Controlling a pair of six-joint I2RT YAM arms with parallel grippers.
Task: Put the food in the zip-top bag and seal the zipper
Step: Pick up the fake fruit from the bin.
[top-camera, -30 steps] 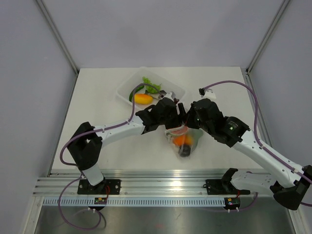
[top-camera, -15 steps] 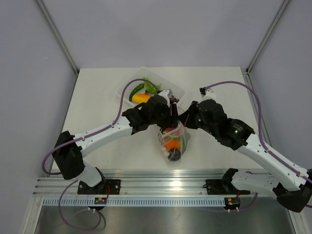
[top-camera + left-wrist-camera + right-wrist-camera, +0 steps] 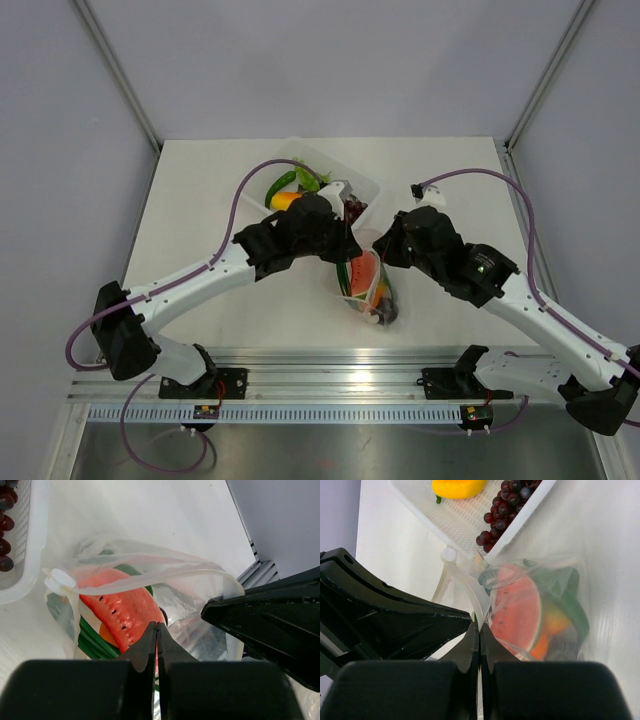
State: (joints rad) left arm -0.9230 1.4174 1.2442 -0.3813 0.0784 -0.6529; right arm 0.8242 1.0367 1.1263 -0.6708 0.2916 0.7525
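Bag (image 3: 372, 287) pinched by right end effector (image 3: 479, 625).

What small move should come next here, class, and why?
Probably the left gripper should move away from the zip-top bag and fetch the grapes: only the right gripper is shut on the open mouth, the watermelon slice is inside, but grapes and a yellow piece lie in the tray.

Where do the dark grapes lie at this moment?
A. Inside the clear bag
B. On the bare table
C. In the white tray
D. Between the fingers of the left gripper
C: the dark grapes lie in a corner of the white tray, near the yellow piece, while the zip-top bag holds the watermelon slice.
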